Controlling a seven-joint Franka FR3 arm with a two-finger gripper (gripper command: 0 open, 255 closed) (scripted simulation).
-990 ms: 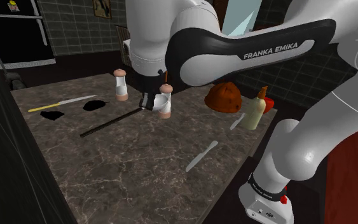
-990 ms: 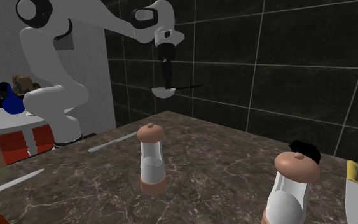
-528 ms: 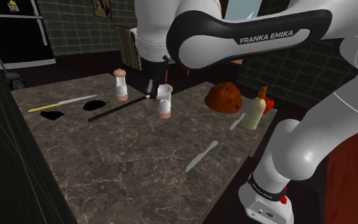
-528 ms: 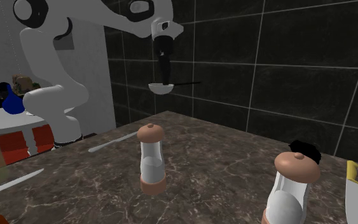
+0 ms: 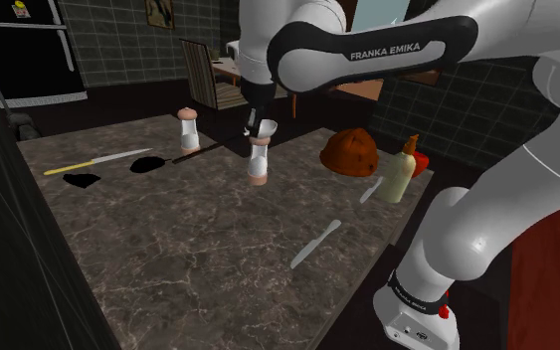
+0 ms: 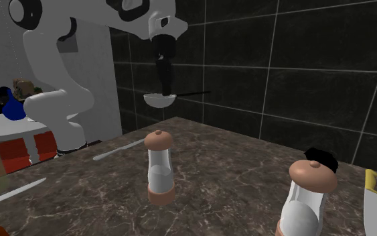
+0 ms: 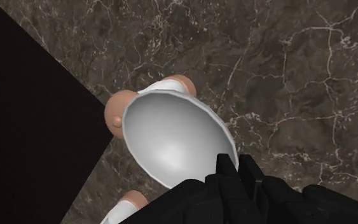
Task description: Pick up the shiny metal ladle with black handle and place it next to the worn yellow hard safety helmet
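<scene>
Since a second ago, the ladle [image 5: 264,128] has moved up and to the right in the shoulder view. It hangs in the air above the marble counter [image 5: 198,259], its pale bowl over a shaker [image 5: 258,165] and its dark handle level. The black gripper [image 5: 255,121] pinches it where bowl meets handle. An orange-brown helmet [image 5: 348,151] sits well apart, toward that view's right.
</scene>
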